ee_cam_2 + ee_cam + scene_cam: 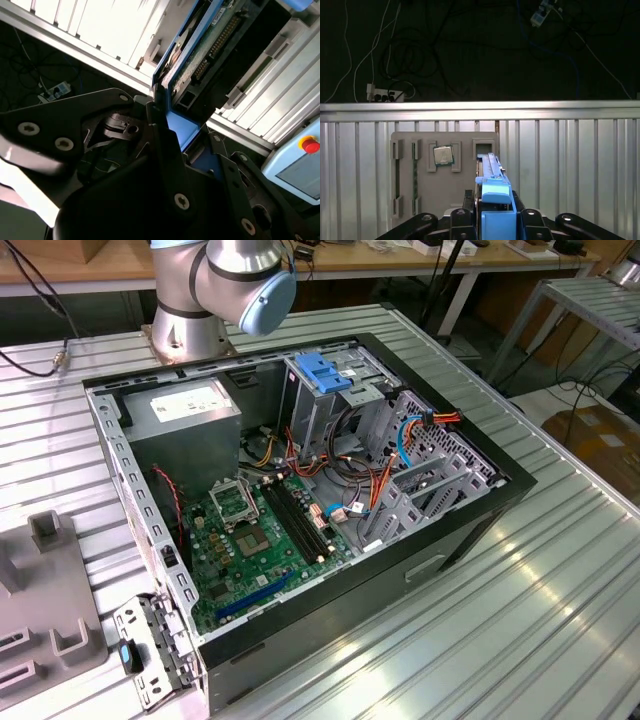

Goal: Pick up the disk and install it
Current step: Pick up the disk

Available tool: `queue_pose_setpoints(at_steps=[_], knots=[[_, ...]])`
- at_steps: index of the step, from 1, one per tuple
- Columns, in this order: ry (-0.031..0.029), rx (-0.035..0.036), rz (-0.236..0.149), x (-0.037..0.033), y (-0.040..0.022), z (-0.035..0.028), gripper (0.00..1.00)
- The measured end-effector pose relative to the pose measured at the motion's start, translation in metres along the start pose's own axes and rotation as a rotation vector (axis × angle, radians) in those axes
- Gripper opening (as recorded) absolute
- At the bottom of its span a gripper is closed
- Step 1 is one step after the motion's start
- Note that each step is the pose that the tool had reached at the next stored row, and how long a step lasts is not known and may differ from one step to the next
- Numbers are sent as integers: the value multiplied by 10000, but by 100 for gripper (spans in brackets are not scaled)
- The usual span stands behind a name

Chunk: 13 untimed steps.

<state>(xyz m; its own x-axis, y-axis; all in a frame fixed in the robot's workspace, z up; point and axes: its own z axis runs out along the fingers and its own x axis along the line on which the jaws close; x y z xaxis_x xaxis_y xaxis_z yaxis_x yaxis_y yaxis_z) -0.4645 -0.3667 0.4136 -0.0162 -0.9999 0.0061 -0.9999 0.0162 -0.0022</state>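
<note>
Ribbed metal table (pixel 540 610), carrying an open computer case (pixel 340 630) laid on its side. The robot arm (pixel 225 285) has its base behind the case in the exterior view.

Inside the case: grey power supply (pixel 185 405) at the back, green motherboard (pixel 255 540) on the floor. A metal drive cage (pixel 335 415) stands toward the exterior view's right, with a blue latch (pixel 322 370) on top. Loose orange and blue cables lie beside the cage.

Grey fixture tray (pixel 50 620) on the table, well apart from the cage, at the exterior view's left.

The disk (pixel 491 172) is held edge-on in the first wrist view, blue rail toward the camera. It sits in front of the tray, by an empty pocket (pixel 483 148). The second wrist view shows its circuit-board face and connector row, with table and floor behind.

Gripper (pixel 494 212): closed on the disk, one black finger on each flat side.

Processor chip (pixel 443 155) sits in a neighbouring tray pocket.

Step, as judged: pick-up made and the disk looks clear of the tray; install not begun. Installing calls for the rails squared to the cage slot and the cables kept clear of the opening.
</note>
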Motion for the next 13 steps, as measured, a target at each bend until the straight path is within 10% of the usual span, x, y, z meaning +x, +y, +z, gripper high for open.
queue_pose_setpoints(at_steps=[13], knots=[[-2,1,0,1,0,-148,37]])
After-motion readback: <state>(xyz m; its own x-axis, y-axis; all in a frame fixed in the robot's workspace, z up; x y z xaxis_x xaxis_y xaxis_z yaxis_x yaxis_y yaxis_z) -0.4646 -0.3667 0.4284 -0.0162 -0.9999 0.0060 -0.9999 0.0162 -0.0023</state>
